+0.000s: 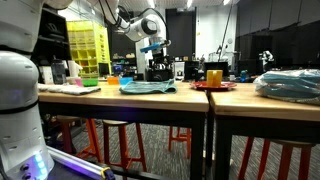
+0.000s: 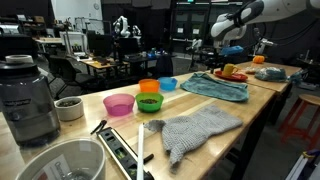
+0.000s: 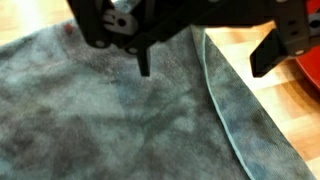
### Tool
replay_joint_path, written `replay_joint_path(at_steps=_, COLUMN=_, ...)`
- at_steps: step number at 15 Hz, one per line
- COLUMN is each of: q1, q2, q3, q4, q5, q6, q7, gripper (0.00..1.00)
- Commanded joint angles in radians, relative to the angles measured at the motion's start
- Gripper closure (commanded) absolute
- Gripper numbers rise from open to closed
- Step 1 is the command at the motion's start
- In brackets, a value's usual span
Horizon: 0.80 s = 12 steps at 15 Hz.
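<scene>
Above towel (image 3: 100,115) edge: gripper (image 3: 207,65) spread wide, table (image 3: 268,135) alongside.

Wood table (image 2: 268,93), blue towel (image 2: 215,87) spread flat, grey cloth (image 2: 197,130) nr edge, pink bowl (image 2: 119,104), green bowl (image 2: 149,103)

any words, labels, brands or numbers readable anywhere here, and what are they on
No text reads clearly in any view.
blue-grey towel below the open gripper: no print; a small red mark near its edge, too blurred to read.
yellow bin rack: any labels too small to read.
lidded container: no legible marking.
</scene>
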Motion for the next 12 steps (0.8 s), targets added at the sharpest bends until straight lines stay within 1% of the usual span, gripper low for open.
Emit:
replay_joint_path(at_steps=1, q1=0.002, q2=-0.106, q3=-0.009, q4=-0.118, q5=-0.047, q6=-0.040, q7=-0.070, gripper=0.00)
replay_joint_path(at_steps=3, q1=0.013, q2=-0.138, q3=-0.015, q4=-0.170, q5=-0.112, q6=-0.033, q7=-0.061, gripper=0.00)
replay_joint_path(at_steps=6, q1=0.023, q2=-0.185, q3=-0.023, q4=-0.260, q5=-0.274, q6=0.013, q7=0.002, gripper=0.00)
replay_joint_path(at_steps=9, q1=0.018, q2=-0.214, q3=-0.026, q4=-0.333, q5=-0.394, q6=0.047, q7=0.049, gripper=0.00)
replay_joint_path(at_steps=12, q1=0.012, q2=-0.237, q3=-0.031, q4=-0.397, q5=-0.442, q6=0.071, q7=0.063, gripper=0.00)
